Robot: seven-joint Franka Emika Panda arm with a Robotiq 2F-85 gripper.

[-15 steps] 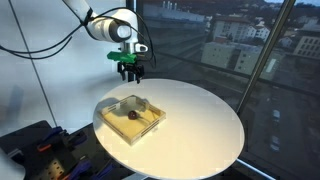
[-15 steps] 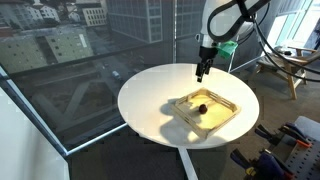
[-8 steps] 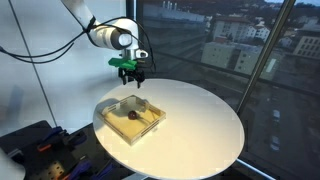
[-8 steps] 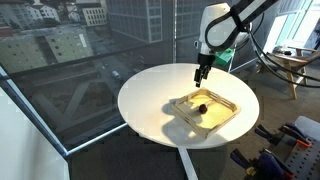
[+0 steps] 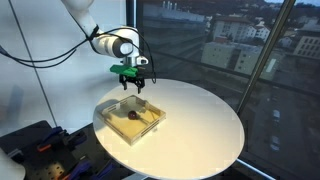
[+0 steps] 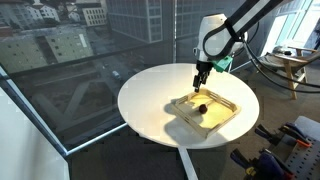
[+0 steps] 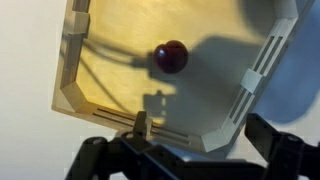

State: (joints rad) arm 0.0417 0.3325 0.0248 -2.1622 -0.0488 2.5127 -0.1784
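A shallow wooden tray (image 5: 108, 109) (image 6: 228, 104) lies on the round white table (image 5: 200, 125) (image 6: 150, 100). A small dark red ball (image 5: 131, 115) (image 6: 201, 107) rests inside it. My gripper (image 5: 132, 85) (image 6: 201, 82) hangs a little above the tray's far edge, pointing down, open and empty. In the wrist view the ball (image 7: 171, 56) sits on the tray floor near the top. The tray's angled rim (image 7: 255, 85) runs down the right. My gripper (image 7: 190, 162) shows as two dark fingers (image 7: 285, 150) spread wide at the bottom edge.
Large windows with a city view surround the table in both exterior views. Dark equipment (image 5: 35, 150) (image 6: 285, 150) sits on the floor beside the table. A chair (image 6: 290, 65) stands behind the arm. Cables hang from the arm.
The gripper has come down almost straight. Its jaws stayed open.
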